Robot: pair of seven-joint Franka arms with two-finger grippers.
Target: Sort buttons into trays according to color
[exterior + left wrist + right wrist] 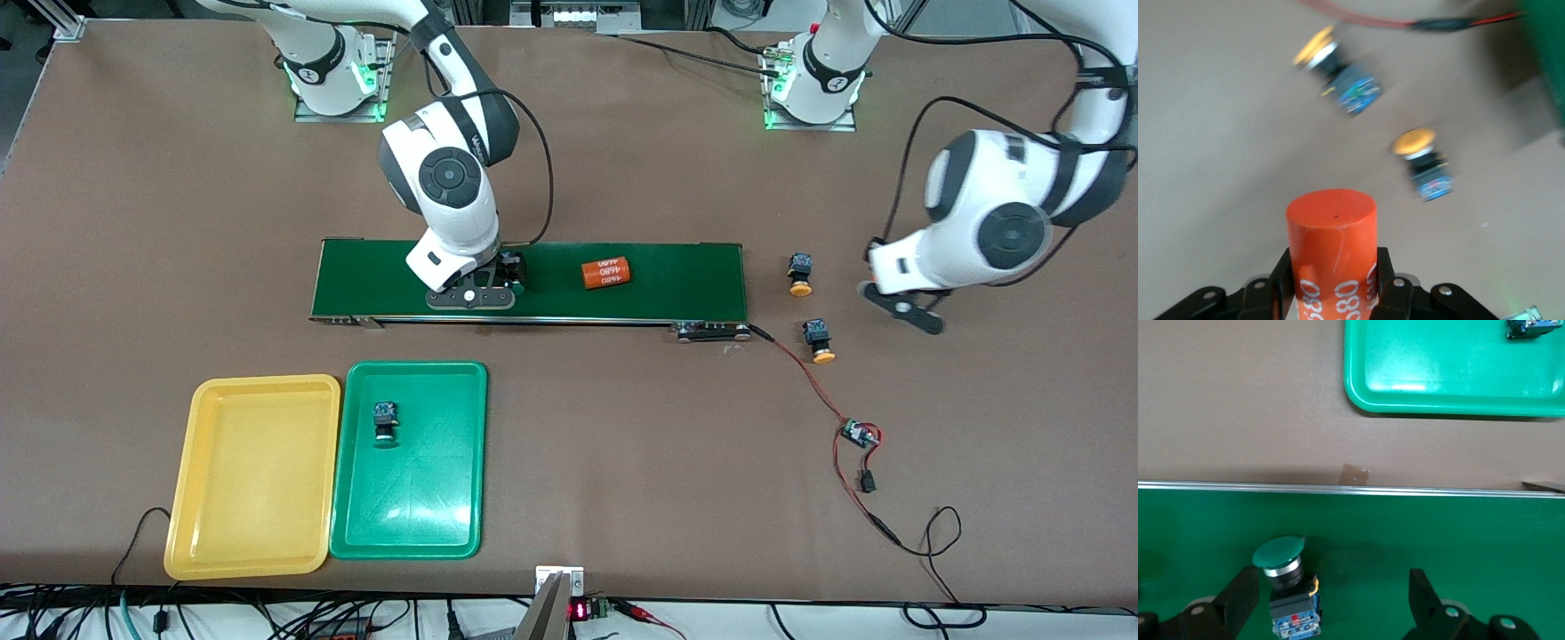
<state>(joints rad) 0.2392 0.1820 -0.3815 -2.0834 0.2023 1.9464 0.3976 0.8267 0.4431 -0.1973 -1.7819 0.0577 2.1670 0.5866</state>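
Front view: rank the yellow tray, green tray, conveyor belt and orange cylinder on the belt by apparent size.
1. Conveyor belt, longest.
2. Yellow tray and green tray, too alike to rank.
3. Orange cylinder, smallest.

A green-capped button (1288, 587) lies on the belt (1405, 527) between the right tool's (1335, 600) spread fingers, seemingly untouched.

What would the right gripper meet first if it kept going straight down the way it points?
Most likely the green-capped button lying on the conveyor belt: it sits between the right gripper's open fingers, close to one of them. Depth is unclear.
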